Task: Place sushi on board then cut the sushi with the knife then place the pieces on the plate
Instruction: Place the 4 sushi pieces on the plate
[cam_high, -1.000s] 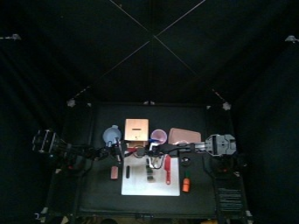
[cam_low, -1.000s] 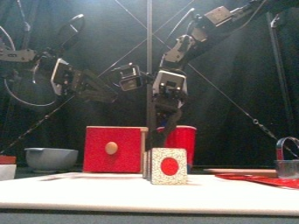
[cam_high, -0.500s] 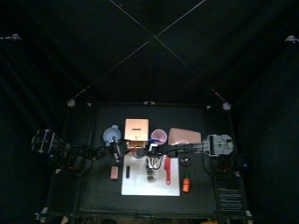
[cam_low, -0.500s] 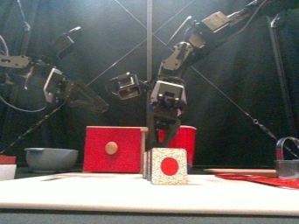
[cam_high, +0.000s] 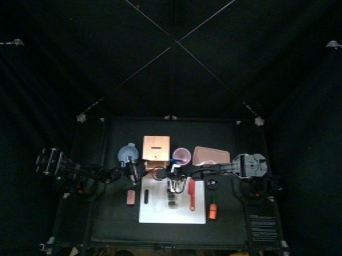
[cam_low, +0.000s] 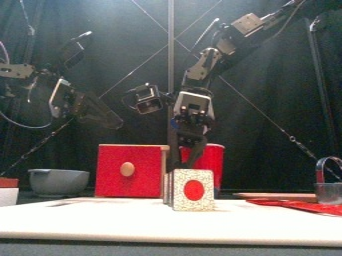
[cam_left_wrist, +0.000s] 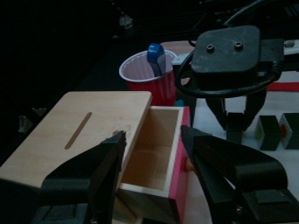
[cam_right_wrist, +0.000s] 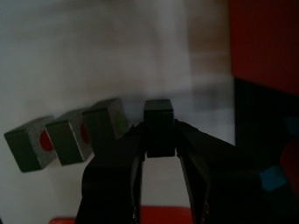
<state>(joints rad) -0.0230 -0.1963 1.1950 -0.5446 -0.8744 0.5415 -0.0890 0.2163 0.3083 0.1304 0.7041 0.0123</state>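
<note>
**Operator:** What is the condition of the right gripper?

**Technician:** The right gripper is clenched on one dark green sushi piece over the white cutting board. It cannot be told whether that piece rests on the board or hangs clear of it.

**Operator:** Where is the rest of the sushi?

**Technician:** Three more sushi pieces stand side by side on the board, just beside the held one. The front view shows the near end face of the row, speckled white with a red centre.

**Operator:** And the left gripper?

**Technician:** The left gripper is released, with its jaws spread and nothing between them. It is held high near the wooden box.

**Operator:** Report on the containers.

**Technician:**
- The box stands on the far side of the board. Its drawer is pulled out toward the near side, and the inside shows bare pale wood.
- The red cup stands just right of the box and holds a blue toy knife upright.
- The blue-grey bowl sits left of the box. Its contents cannot be seen.
- The pink tray lies right of the cup, and its surface shows plain pink
</note>
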